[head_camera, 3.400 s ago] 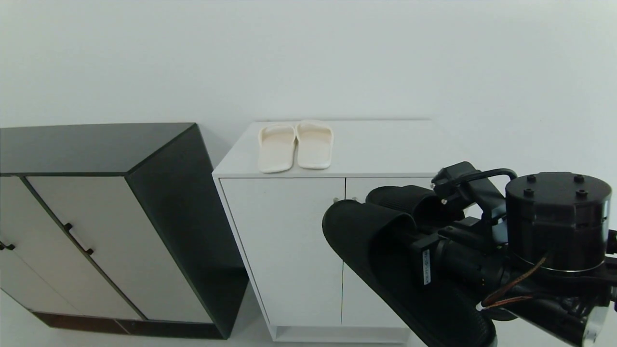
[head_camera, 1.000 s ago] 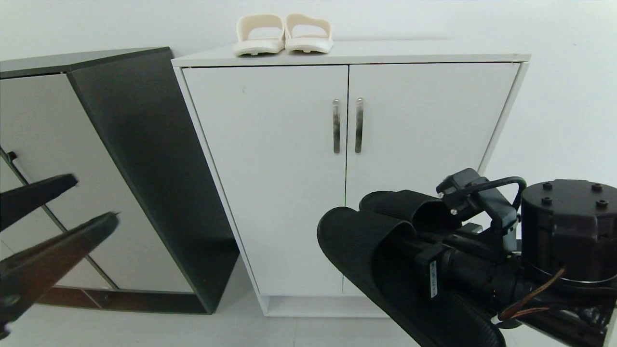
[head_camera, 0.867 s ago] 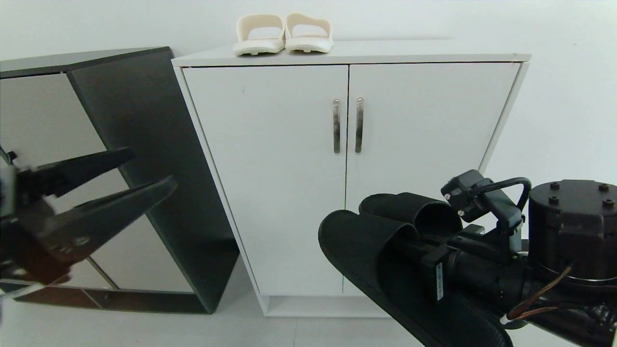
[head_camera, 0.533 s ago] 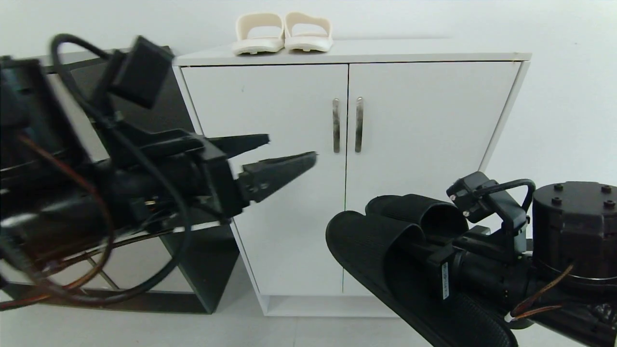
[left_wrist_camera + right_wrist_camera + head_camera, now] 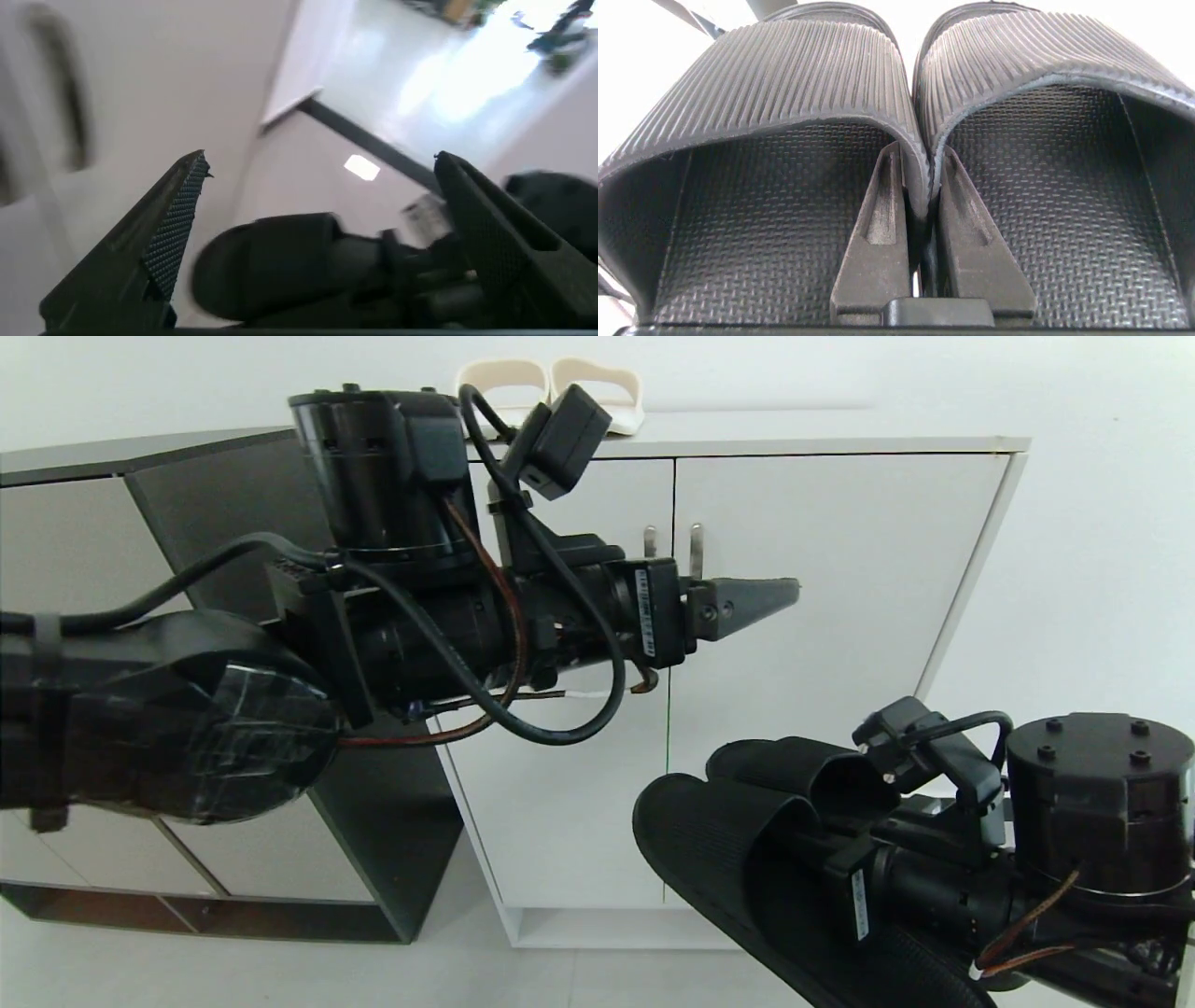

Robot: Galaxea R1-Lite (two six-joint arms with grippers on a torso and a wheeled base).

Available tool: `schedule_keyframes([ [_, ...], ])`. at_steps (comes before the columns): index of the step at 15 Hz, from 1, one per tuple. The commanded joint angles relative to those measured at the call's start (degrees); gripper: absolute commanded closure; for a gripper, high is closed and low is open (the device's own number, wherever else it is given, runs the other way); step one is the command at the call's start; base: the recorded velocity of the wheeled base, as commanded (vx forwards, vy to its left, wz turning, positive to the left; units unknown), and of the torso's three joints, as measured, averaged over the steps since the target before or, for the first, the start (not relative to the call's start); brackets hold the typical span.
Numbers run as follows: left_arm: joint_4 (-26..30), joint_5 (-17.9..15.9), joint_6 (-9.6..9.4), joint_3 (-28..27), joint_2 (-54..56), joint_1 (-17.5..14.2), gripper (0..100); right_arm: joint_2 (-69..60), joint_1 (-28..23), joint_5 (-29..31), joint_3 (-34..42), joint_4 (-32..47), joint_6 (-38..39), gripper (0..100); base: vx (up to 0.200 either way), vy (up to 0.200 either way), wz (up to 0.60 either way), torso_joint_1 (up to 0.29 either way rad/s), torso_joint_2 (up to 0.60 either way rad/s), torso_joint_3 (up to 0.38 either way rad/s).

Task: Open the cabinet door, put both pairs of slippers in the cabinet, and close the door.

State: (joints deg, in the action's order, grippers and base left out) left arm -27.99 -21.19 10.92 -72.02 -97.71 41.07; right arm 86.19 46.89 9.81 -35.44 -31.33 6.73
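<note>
At the closed cabinet doors (image 5: 840, 569)
The left gripper (image 5: 792, 588) is spread wide near the handles (image 5: 695, 543); black slippers (image 5: 728, 840) are clamped together by the right gripper (image 5: 920, 187).

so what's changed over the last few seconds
The left hand swung in from the left edge, open, and its tips now sit in front of the white cabinet's door handles. The right hand stayed shut on the black slippers. The cream slippers remain on top, and both doors are closed.
</note>
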Motion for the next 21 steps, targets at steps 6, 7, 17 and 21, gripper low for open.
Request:
schedule_keyframes([
  [6,1.5,-4.1,4.37,-6.8,-6.9,-1.0,0,0.5,0.0,0.0,0.1,0.0,0.0,100,0.0,0.0,0.0,0.0,0.0,0.0],
  [7,1.7,-2.7,4.19,-7.9,-7.2,-1.0,0,0.5,0.0,0.0,0.1,0.0,0.0,100,0.0,0.0,0.0,0.0,0.0,0.0],
  [17,4.5,6.9,1.56,-16.3,-14.1,-4.1,0,0.6,0.0,0.0,0.1,-0.1,0.0,100,0.0,0.0,0.0,0.0,0.0,0.0],
  [21,5.6,6.9,1.56,-20.6,-18.1,-5.0,0,0.6,0.0,0.0,0.1,0.0,0.0,100,0.0,0.0,0.0,0.0,0.0,0.0],
])
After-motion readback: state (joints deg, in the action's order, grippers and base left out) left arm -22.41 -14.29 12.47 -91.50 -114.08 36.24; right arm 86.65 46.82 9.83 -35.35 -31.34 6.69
